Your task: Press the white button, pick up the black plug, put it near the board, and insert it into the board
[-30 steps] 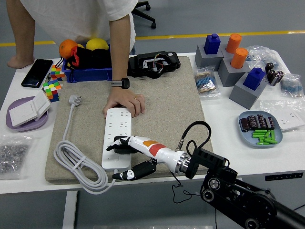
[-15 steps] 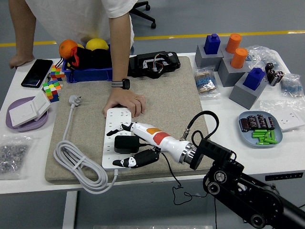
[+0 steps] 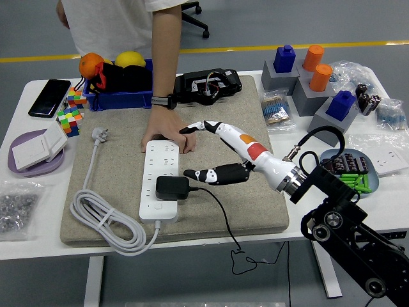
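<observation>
- Black plug (image 3: 172, 187) seated on the white power strip (image 3: 161, 182), toward its near end, cord (image 3: 220, 214) trailing off across the grey felt mat (image 3: 249, 147) and over the surface's near edge.
- Right hand (image 3: 201, 153) hovering just right of the power strip, fingers spread and gripping nothing, index reaching toward the strip's far end, thumb pointing back at the plug.
- Person's hand (image 3: 165, 135) arched around the far end of the strip, steadying it.
- Risk of contact: index fingertip close beside the person's knuckles; any sweep toward the strip could knock them.
- Risk of a half-seated plug: cannot tell from this view whether the prongs sit fully home; a loose seat could tip out under the cord's weight.
- Risk of snagging: cord lying just below the forearm, right of the strip; a low pull-away could catch it and drag the plug free.
- Risk of the strip sliding on the mat, should the steadying hand lift while the plug gets pushed.
- Left hand not in view.
</observation>
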Tool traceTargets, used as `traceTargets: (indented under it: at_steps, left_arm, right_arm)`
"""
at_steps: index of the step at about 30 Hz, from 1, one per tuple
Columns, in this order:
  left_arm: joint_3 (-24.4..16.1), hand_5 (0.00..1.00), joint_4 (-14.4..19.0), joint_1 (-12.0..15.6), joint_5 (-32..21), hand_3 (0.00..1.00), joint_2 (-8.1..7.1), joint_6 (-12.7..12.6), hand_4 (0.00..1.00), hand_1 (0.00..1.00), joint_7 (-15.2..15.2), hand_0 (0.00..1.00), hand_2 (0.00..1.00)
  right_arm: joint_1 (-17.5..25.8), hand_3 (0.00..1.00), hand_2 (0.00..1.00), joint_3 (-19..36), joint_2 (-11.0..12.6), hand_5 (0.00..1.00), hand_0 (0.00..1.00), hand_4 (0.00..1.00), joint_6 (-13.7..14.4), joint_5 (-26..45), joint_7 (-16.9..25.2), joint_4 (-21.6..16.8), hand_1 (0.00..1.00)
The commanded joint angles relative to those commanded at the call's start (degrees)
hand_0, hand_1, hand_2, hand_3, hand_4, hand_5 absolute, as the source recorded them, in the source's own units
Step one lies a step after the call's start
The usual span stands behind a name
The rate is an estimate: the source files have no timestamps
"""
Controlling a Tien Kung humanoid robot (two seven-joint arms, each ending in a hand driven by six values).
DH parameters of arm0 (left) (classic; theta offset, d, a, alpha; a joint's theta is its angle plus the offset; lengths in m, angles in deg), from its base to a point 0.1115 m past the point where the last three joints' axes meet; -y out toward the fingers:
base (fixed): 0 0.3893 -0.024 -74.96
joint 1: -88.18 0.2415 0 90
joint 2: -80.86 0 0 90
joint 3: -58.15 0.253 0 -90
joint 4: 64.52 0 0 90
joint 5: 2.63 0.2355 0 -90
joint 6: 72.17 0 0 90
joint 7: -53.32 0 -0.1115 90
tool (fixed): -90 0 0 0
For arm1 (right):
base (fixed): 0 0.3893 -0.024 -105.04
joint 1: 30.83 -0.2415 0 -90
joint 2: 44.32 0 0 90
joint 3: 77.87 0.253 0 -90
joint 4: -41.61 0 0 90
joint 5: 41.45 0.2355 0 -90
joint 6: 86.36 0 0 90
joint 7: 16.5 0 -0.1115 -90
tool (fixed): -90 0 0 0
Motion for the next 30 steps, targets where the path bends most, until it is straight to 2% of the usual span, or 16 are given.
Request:
traceTargets:
  at_steps: [10,15,20,30]
  left_arm:
    - [0.22,0.216,0.00,0.02,0.23,0.698,0.14,0.07,0.552,0.681,0.09,0.707,0.630]
    - [-0.17,0.217,0.00,0.39,0.92,0.698,0.28,0.15,0.552,0.681,0.08,0.708,0.631]
    - [0.13,0.215,0.00,0.47,0.68,0.698,0.57,0.23,0.552,0.681,0.21,0.708,0.630]
    - [0.90,0.214,0.00,0.88,-0.27,0.698,1.65,0.25,0.556,0.682,0.58,0.707,0.631]
  right_arm:
    - [7.54,0.740,0.750,8.73,3.25,0.362,0.895,0.903,0.18,-0.19,0.74,0.32,0.807]
    - [11.95,0.739,0.744,11.68,3.78,0.360,0.895,0.903,-0.22,-1.41,-0.16,0.26,0.805]
    - [15.28,0.731,0.743,14.04,3.76,0.356,0.892,0.900,-1.09,-2.62,-1.50,0.13,0.805]
    - [19.52,0.720,0.740,21.12,1.48,0.342,0.887,0.890,-1.41,-3.18,-1.95,-1.64,0.797]
